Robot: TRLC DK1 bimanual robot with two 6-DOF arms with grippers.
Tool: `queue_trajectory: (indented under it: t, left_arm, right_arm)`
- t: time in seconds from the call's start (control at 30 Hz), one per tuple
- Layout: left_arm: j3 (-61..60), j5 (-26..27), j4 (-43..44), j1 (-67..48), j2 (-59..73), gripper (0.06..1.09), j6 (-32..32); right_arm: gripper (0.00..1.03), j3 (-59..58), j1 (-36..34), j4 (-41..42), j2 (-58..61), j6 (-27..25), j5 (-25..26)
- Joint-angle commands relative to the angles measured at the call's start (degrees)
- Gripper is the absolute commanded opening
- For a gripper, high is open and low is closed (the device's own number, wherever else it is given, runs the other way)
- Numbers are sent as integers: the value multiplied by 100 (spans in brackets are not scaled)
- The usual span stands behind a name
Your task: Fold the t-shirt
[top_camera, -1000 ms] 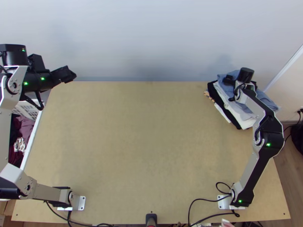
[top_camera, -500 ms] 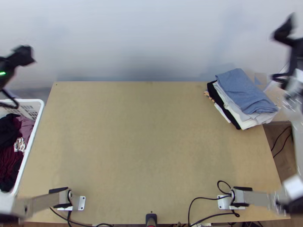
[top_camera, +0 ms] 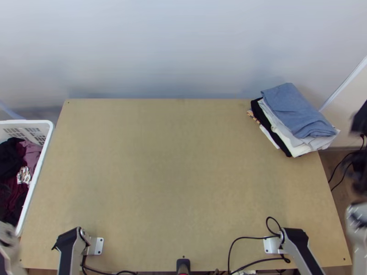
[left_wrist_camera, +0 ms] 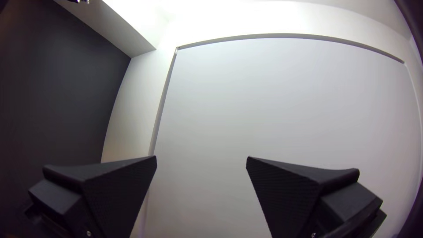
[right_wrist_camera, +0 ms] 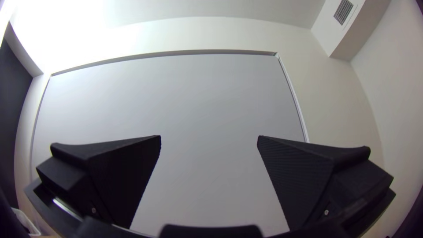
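Although I can't swear to it, the blue cloth (top_camera: 298, 110) is probably the tee, and it's at the table's far right corner, lying folded and flattish on top of the pile (top_camera: 300, 149). Nobody's holding it. My read is it's up there because the fold is done, and stacking in the corner leaves the middle of the table (top_camera: 174, 183) as the work area. The layers under it are white and black, edges a bit fanned out, so I'd go easy if anything gets added, it might slide.

Over on the left side there's the white basket (top_camera: 27, 122) with loose, bunched clothes (top_camera: 32, 156) in it, which I'd guess is the to-do lot, handy for the left arm (top_camera: 69, 254).

As for the claws: left gripper (left_wrist_camera: 201, 157) is spread wide with nothing in it, and the right gripper (right_wrist_camera: 209, 135) is the same, wide and holding nothing. Both wrist cams look at wall (left_wrist_camera: 282, 110), and the right arm (top_camera: 305, 254) leans off to its own side, so I figure they're still moving, away from the cloth. Looks basically finished to me.
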Motion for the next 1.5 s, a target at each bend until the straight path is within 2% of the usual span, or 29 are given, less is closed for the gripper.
queue_trajectory:
  t: [0.0,0.27,0.53,0.67,0.8,0.83,0.9,0.97,1.47]
  left_arm:
    - [-1084,-8,422,78,-819,105,309]
    - [-3588,1,958,130,-2199,105,538]
    - [-5601,265,1503,34,-3025,105,634]
    - [-6120,282,1556,-37,-3157,105,740]
    - [-6401,282,1432,-37,-3157,105,907]
    - [-6401,282,1186,-19,-3157,105,907]
    - [-6401,282,835,-37,-3166,105,898]
    - [-6383,282,316,-45,-3157,105,907]
    - [-6366,300,220,16,-3157,105,872]
  right_arm:
    - [99,-1179,120,112,-793,-83,-109]
    - [99,-3666,533,121,-2314,-400,-109]
    - [99,-5468,832,613,-2402,-523,-73]
    - [99,-6180,946,657,-2911,-540,-65]
    - [99,-6189,1157,-767,-3966,66,-73]
    - [99,-6189,1139,-1004,-3949,66,-65]
    - [99,-6145,1034,-1980,-3949,-30,-56]
    - [99,-6145,867,-1962,-3940,-408,15]
    - [99,-6145,753,-1962,-3940,-408,15]
